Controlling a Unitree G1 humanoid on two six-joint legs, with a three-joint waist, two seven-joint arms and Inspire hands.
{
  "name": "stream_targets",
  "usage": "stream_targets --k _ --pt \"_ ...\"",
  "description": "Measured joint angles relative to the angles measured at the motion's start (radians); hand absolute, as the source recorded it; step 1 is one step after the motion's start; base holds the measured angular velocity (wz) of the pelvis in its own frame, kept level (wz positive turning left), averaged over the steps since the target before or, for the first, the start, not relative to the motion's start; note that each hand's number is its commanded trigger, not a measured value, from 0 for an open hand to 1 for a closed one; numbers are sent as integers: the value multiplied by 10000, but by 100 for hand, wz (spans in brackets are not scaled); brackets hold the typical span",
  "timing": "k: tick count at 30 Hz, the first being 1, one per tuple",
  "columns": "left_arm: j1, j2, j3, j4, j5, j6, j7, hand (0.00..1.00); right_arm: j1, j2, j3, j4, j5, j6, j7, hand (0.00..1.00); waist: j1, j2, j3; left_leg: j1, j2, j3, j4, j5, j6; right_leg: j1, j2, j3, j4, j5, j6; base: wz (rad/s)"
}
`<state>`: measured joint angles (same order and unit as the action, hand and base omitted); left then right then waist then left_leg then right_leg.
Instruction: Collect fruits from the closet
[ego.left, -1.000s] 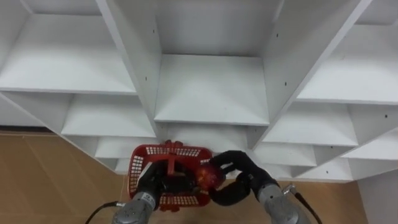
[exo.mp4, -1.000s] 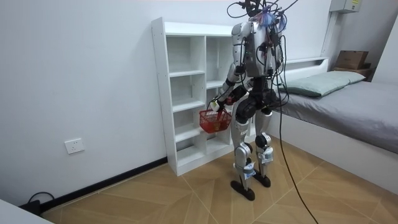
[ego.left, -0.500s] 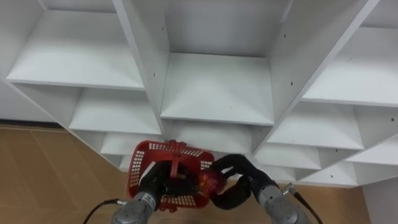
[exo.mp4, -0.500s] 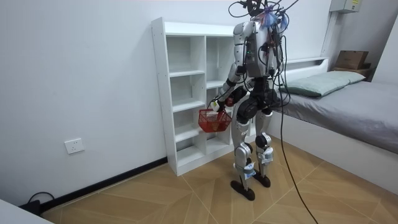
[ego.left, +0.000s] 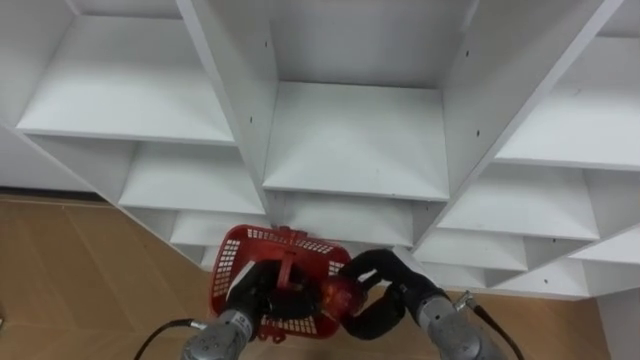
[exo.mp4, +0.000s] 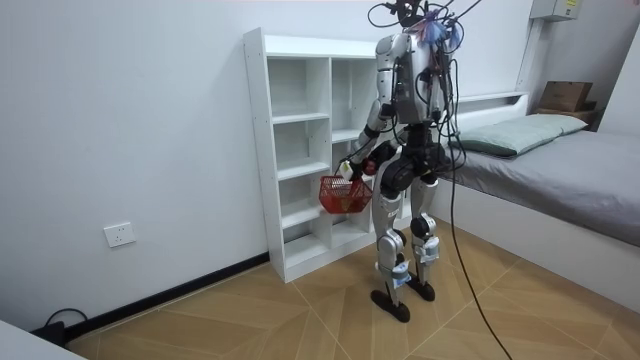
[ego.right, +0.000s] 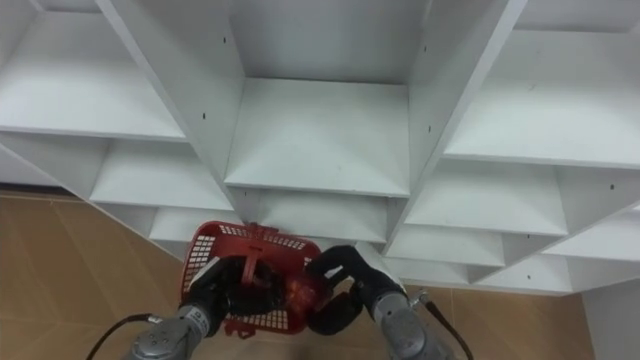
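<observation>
Closet (ego.left: 355, 140) front, 1 red basket (ego.left: 227, 270): L hand (ego.left: 250, 296) grips handle (ego.left: 284, 266), R hand (ego.left: 388, 300) clasps 1 apple (ego.left: 340, 294).

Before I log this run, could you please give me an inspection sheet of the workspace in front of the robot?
Surface: white closet shelves; the boards in view are bare.
Job's things: red basket held in front of the lower shelves; red apple at its right rim, whether it is already inside cannot be told.
Clutter: nothing seen.
Hands: left hand curled round the basket's handle; right hand curled round the apple.
Cables: nothing seen besides the robot's own.
Surroundings: wooden floor; bed at the room view's right; wall socket low on the wall.
</observation>
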<state>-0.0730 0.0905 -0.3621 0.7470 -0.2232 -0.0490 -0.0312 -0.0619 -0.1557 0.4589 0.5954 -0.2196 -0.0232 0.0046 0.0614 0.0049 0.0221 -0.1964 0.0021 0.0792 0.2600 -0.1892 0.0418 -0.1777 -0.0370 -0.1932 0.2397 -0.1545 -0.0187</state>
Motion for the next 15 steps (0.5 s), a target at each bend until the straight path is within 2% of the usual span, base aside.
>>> stream_targets --k 13,15 --pt "-3 24 -420 -4 -17 -2 -5 100 -244 109 -20 738 159 22 -12 100 -4 -86 54 -50 -17 1 91 -1 1 14 -22 8 -2 -8 -3 0" --pt "-46 7 -474 -6 -38 -2 -21 100 -578 246 -20 1274 166 19 -29 100 -32 -85 54 -69 -17 -1 115 -1 1 12 -24 1 -2 -7 -3 0"
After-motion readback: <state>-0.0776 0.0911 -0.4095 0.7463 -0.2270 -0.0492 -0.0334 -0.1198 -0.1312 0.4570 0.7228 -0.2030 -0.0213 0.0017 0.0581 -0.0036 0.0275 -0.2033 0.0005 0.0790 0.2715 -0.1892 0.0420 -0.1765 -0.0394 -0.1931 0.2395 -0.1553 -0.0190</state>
